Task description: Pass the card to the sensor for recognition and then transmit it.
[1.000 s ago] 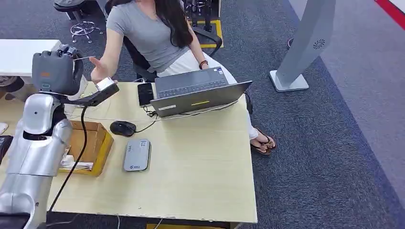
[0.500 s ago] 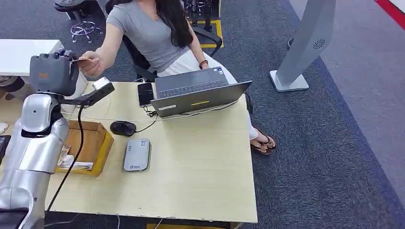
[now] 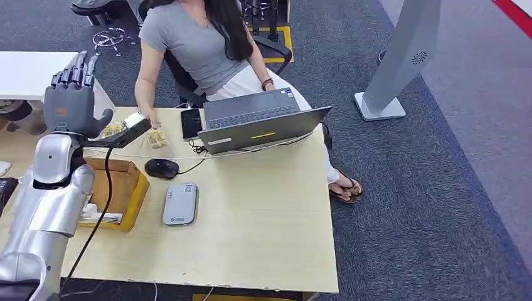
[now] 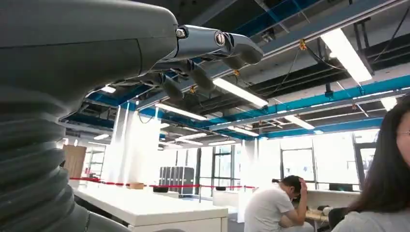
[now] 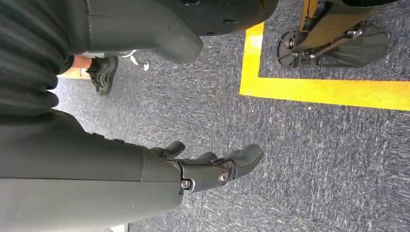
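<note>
Holding nothing, left hand [image 3: 70,100] is up with fingers spread; right hand [image 5: 212,169] hangs loosely open over carpet. Card looks to be under the person's hand [image 3: 150,119] on the surface [image 3: 263,219], orientation unclear

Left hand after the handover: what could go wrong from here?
1. The left hand is raised and open, close to the person's arm; lowering it could brush that arm.
2. The black cable hangs beside the left arm over the box; a retract could snag it.
3. The black bracket is fixed to the left wrist; a straight drop could knock it on the table.
</note>
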Controlling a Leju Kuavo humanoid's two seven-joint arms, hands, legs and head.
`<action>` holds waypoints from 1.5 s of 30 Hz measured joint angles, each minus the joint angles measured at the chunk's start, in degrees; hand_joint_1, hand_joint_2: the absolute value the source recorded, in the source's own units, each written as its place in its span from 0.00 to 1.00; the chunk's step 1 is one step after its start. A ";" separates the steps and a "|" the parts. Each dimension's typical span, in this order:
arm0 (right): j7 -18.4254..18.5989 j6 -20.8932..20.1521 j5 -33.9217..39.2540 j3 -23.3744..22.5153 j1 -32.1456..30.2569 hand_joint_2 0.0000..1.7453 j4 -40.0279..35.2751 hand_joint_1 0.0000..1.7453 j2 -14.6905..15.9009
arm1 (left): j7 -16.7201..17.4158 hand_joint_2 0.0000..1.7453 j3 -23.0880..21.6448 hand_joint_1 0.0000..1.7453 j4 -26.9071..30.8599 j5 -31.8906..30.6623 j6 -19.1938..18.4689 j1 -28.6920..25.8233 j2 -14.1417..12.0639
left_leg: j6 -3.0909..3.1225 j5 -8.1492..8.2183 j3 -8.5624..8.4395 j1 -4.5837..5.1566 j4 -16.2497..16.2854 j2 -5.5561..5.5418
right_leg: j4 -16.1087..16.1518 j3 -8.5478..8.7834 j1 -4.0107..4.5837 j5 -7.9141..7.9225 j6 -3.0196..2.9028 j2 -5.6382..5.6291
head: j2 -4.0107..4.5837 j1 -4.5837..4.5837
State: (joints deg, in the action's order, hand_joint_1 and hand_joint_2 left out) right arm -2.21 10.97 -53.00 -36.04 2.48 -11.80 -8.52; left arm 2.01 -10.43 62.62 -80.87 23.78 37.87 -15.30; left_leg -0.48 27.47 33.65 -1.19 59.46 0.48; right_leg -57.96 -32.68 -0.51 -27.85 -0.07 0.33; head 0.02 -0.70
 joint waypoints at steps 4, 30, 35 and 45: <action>0.00 0.00 0.00 -0.22 0.01 1.00 0.00 0.00 0.00 | 0.00 1.00 0.02 0.00 0.00 0.11 0.00 -0.09 0.00 | 0.00 0.00 0.00 0.00 0.00 0.00 | 0.00 0.00 0.00 0.00 0.00 0.00 | 0.00 0.00; -0.70 3.34 4.94 -10.89 -1.02 1.00 -0.20 0.00 -0.44 | -11.60 1.00 0.59 0.00 42.84 12.61 9.72 -58.05 0.59 | 0.00 0.58 -0.16 0.02 -0.04 0.37 | 0.05 0.08 -0.03 -0.50 0.06 -0.29 | 0.00 0.00; -0.61 3.26 3.85 -12.44 -1.01 1.00 -0.37 0.00 -0.44 | -3.27 1.00 0.63 0.00 44.15 13.96 -1.23 -61.36 -3.34 | -0.02 0.55 -0.20 0.01 -0.04 0.34 | 0.02 0.11 -0.02 -0.49 0.05 -0.27 | 0.00 -0.02; -0.20 2.34 1.60 -13.99 -0.94 1.00 -0.44 0.00 -0.44 | 2.08 1.00 6.55 0.00 41.58 16.06 -14.18 -60.63 -6.62 | 0.00 0.53 -0.18 0.01 -0.04 0.27 | 0.01 0.14 -0.02 -0.49 0.05 -0.21 | 0.00 0.00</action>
State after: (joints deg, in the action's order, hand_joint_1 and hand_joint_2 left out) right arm -2.40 13.31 -51.41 -50.03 1.54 -12.24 -8.96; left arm 4.09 -3.87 104.20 -64.81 9.60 -22.76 -21.92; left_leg -0.48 28.00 33.47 -1.18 59.42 0.75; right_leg -57.95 -32.54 -0.53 -28.34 -0.02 0.11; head 0.02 -0.70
